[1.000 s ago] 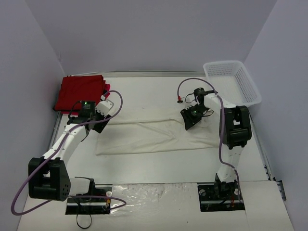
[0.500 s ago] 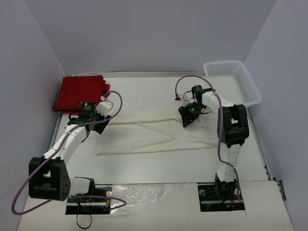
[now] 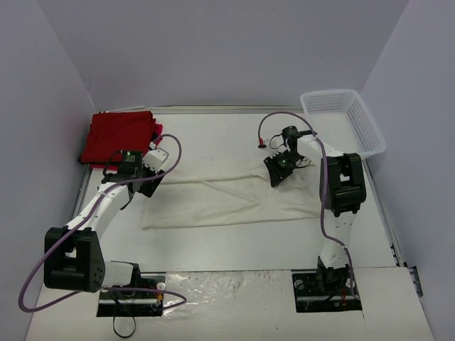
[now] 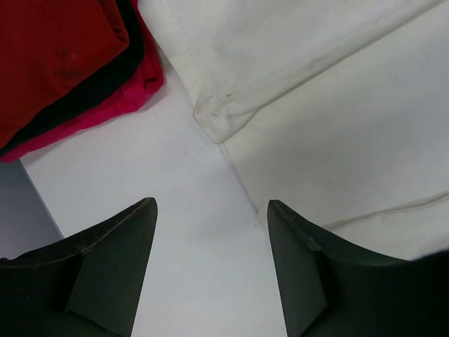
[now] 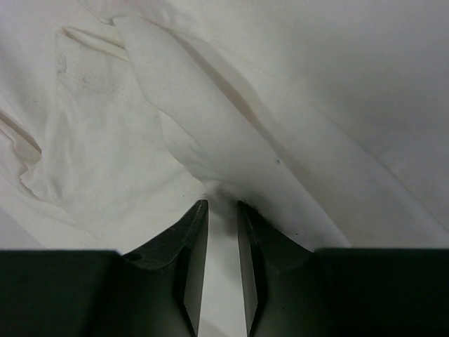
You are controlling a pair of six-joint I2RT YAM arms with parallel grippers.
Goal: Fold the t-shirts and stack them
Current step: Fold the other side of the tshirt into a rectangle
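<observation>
Just one cream t-shirt (image 3: pixel 220 199), one basket (image 3: pixel 370 128)

The spread t-shirt (image 3: pixel 213 202) lies centred on the table (image 3: pixel 213 135), folded t-shirts (image 3: pixel 117 136) behind-left of it, the basket (image 3: pixel 367 131) behind-right.

Light: bright, even, diffuse; faint soft shadows on desk (image 3: pixel 234 238). Wrist views: white shirt (image 5: pixel 295 91) sharp; fingers (image 4: pixel 105 274) dark, little detail.
</observation>
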